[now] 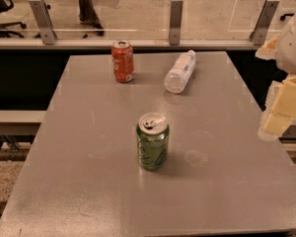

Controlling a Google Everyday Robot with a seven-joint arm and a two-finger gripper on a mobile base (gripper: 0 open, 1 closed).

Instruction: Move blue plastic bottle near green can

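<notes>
The blue plastic bottle (pixel 180 71) lies on its side at the back of the grey table (pixel 89 132), right of centre, its white cap pointing away toward the back edge. The green can (pixel 152 141) stands upright near the middle of the table, closer to the front than the bottle, with a silver top and pull tab. My gripper (pixel 275 124) hangs at the right edge of the view, above the table's right side, well apart from both the bottle and the can and holding nothing.
An orange-red can (pixel 123 61) stands upright at the back of the table, left of the bottle. A glass railing with metal posts (pixel 176 15) runs behind the table. A person's legs (pixel 88 6) show beyond it.
</notes>
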